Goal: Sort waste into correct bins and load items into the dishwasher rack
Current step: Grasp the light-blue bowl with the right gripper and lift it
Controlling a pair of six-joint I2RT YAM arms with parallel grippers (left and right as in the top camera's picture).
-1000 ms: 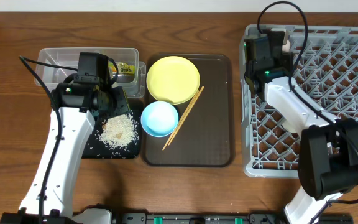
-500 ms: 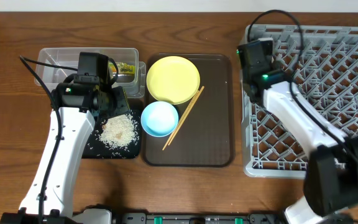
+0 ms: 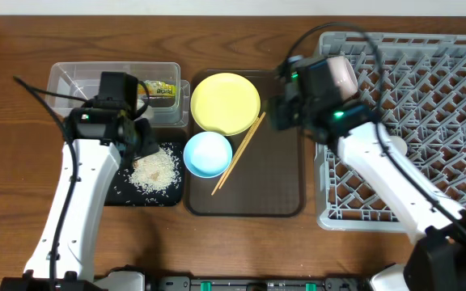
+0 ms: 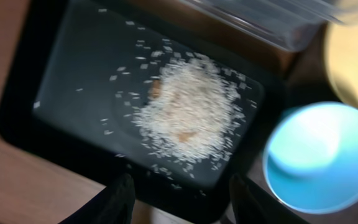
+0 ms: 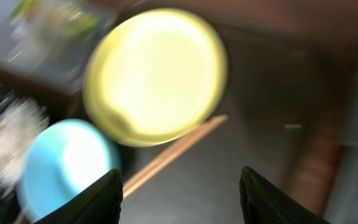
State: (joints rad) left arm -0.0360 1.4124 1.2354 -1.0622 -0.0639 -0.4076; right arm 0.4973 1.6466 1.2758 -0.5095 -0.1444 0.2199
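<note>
1. Broadly, the dishwasher rack sits just right of the dark brown tray. Its right side runs out of frame, and the right arm reaches diagonally across it.
2. The right gripper hangs above the tray's back half with its fingers spread and nothing between them. Its wrist view is badly smeared, so edges there are hard to trust.
3. The left gripper hangs left of the tray, over the black tray, likewise spread and empty.
4. The clear tub lies left of the tray's back corner, partly under the left arm.
5. The yellow plate lies flat in the tray's back-left corner. It is probably rigid, light and slick, and the thin rim facing the tray's middle looks the freest place to pinch.
6. The blue bowl stands upright at the tray's left side, just in front of the plate. It looks smooth-walled, and one finger inside the rim with one outside should hold it.
7. The chopsticks lie diagonally near the tray's middle, beside the bowl. Being thin, they are likely to roll, so they are best taken together mid-length.
8. The rice is heaped in the black tray. As loose grains it cannot be pinched.
9. The wrapper shows in the tub and is flimsy.
10. No tissue or white bowl can be made out, but a pink cup shows in the rack's back-left part.
</note>
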